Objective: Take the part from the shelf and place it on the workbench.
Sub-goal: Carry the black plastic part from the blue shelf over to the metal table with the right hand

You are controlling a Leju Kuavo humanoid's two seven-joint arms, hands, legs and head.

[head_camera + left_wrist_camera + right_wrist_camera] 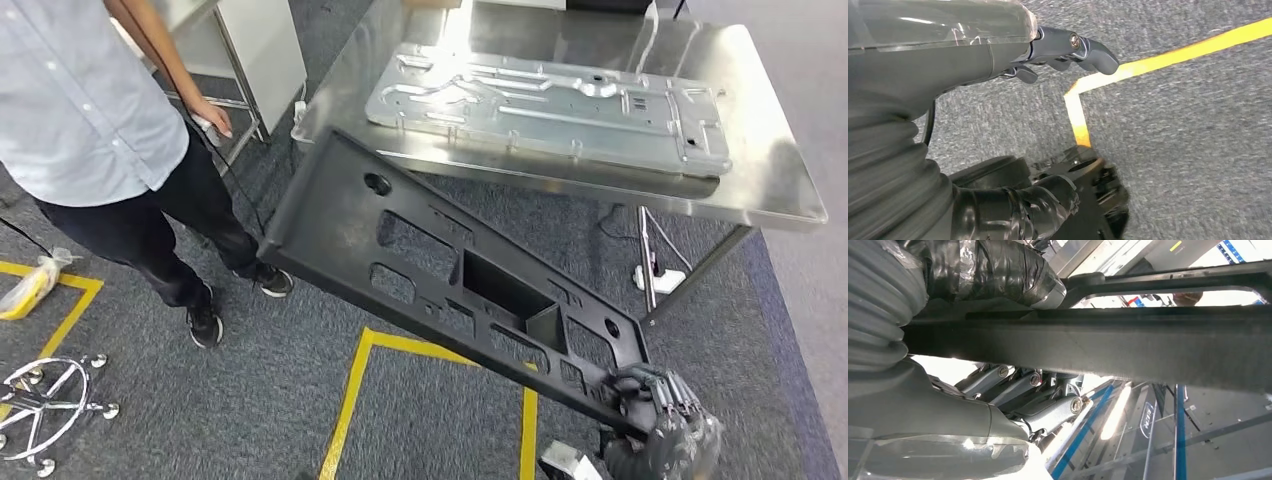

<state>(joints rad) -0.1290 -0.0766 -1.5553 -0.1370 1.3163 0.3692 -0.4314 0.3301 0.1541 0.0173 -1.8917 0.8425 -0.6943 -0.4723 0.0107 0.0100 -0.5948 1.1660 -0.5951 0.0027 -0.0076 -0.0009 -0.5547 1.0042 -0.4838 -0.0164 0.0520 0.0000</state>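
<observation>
While standing at the far left, just off the workbench's left end, a person (90, 130) in a light blue shirt and dark trousers, one hand hanging beside a white cabinet (262, 50). Low at left on the grey carpet (250, 400), a chrome chair base (45, 405) on castors, with yellow floor tape (350, 400) marking boxes around it and further right. In the left wrist view, the left hand (1058, 52) above that carpet and tape, fingers extended and holding nothing. Slanting across the middle, the long black plastic panel (450, 285) full of cutouts, held in the air: far end up near the left front corner of the steel workbench (770, 190), not resting on it as far as can be told, near end down at lower right. On the workbench, lying flat along its middle, a stamped grey metal plate (545, 100). At lower right, the right hand (655, 395) gripping the panel's near end; in the right wrist view, thumb over one face of the panel's edge and fingers (1048, 412) wrapped against the other.
</observation>
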